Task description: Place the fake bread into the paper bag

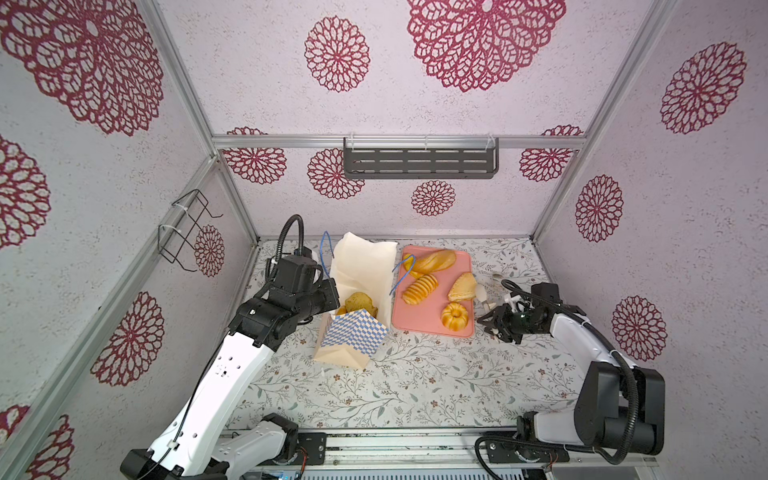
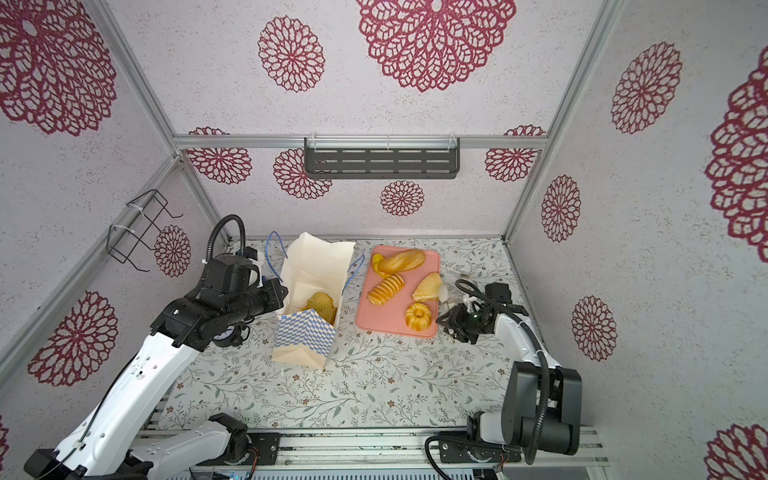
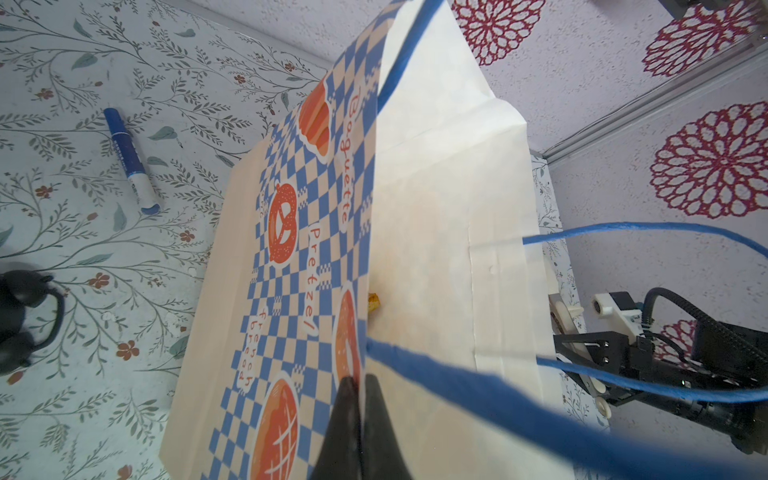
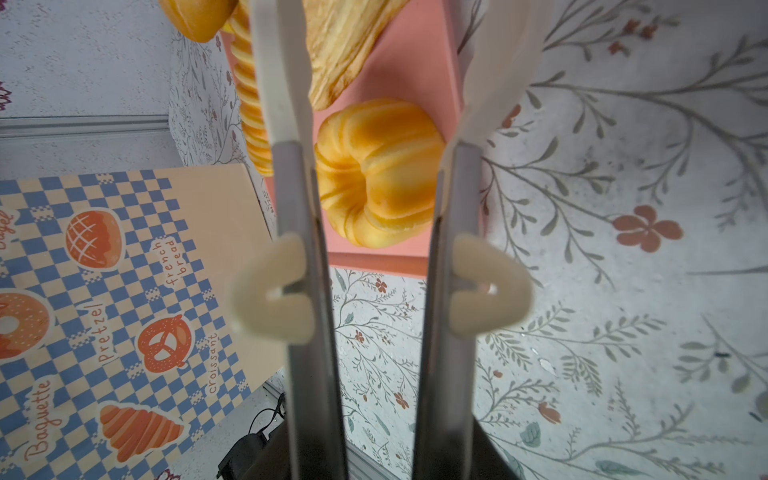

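The paper bag (image 1: 353, 336) stands open left of the pink tray (image 1: 419, 322), with a green-speckled slice (image 1: 358, 302) of fake bread inside. My left gripper (image 3: 360, 378) is shut on the bag's near rim by a blue cord handle (image 3: 478, 395). On the tray lie a long loaf (image 1: 434, 261), a ridged roll (image 1: 420, 289), a triangular sandwich (image 1: 462, 287) and a ring bun (image 1: 454, 316). My right gripper (image 4: 380, 449) hovers just right of the tray, holding metal tongs (image 4: 299, 208). The tongs' white tips stand apart, with nothing in them. The ring bun (image 4: 378, 174) shows between their arms.
A blue marker (image 3: 129, 162) lies on the floral table left of the bag. A black round object (image 2: 226, 334) sits under my left arm. A grey shelf (image 1: 419, 162) hangs on the back wall and a wire rack (image 1: 187, 230) on the left wall.
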